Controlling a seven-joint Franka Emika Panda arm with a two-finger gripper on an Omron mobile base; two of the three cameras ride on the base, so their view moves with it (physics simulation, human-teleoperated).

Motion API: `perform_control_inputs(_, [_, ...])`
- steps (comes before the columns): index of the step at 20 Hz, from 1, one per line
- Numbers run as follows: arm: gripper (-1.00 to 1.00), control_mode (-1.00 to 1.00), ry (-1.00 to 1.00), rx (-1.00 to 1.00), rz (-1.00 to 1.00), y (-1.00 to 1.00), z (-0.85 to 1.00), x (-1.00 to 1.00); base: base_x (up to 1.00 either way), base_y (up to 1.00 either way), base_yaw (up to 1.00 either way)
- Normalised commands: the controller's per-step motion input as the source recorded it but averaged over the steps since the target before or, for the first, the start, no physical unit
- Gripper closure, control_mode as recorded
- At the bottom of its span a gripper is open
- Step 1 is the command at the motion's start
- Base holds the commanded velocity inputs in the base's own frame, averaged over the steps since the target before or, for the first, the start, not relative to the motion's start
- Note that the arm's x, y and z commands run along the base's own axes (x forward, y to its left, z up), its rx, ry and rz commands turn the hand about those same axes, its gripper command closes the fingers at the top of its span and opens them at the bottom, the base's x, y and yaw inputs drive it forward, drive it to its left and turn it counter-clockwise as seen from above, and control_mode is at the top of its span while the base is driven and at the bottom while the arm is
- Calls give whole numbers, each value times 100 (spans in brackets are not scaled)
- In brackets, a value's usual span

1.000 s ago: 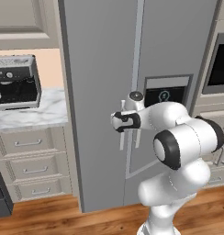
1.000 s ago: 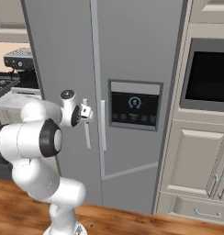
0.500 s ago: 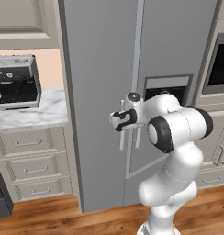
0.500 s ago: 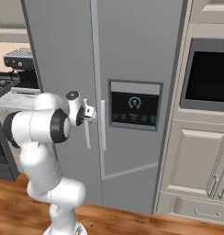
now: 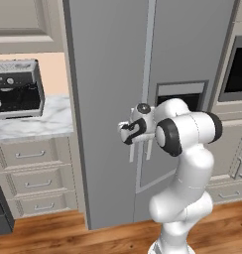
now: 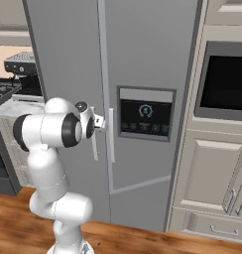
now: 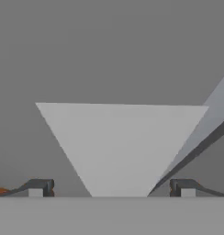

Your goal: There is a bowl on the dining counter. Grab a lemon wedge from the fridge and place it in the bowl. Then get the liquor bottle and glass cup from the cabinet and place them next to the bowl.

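Facing the fridge [image 5: 108,99], I have the claw [image 7: 111,188] spread wide and gripping nothing, its two dark fingertips [image 7: 40,187] standing far apart at the bottom of the hand view. Between them, straight ahead of the claw, a pale grey handle [image 7: 118,147] widens away from it against the flat grey door; I cannot tell whether either tip touches it. A darker seam runs diagonally off to the claw's far side in that view.

In the left base view the hand [image 5: 135,130] sits at the fridge's two white vertical handles [image 5: 148,148], which hang just below and beside it at the seam between the doors. In the right base view the same hand [image 6: 93,121] is pressed up to the handle pair [image 6: 111,135], level with the dark dispenser panel [image 6: 145,114], which lies just past the handles on the other door. Both doors stand closed.

Well away from the claw, off to one side, I see a marble worktop [image 5: 29,126] over cream drawers [image 5: 31,181], carrying a silver coffee machine [image 5: 16,89]. On the opposite side of the claw, beyond the fridge, a dark built-in oven [image 6: 224,82] is set in cream cabinetry [image 6: 212,168]. Wooden flooring [image 6: 143,238] runs beneath the arm's base, far below the claw.
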Motion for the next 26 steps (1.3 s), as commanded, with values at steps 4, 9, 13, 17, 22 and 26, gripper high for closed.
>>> perform_control_inputs(4, [-100,-100,-7,0,0,0,-17,28,0,0,0])
perform_control_inputs(9, [-100,-100,-5,0,0,0,-20,33,0,0,0])
perform_control_inputs(13, [100,-100,-2,0,0,0,-26,41,0,0,0])
perform_control_inputs(17, [100,-100,2,0,0,1,-15,26,0,0,0])
perform_control_inputs(22, [100,-100,4,0,0,7,-11,-12,0,0,0])
perform_control_inputs(26, [100,-100,-5,5,0,1,-13,-95,0,0,0])
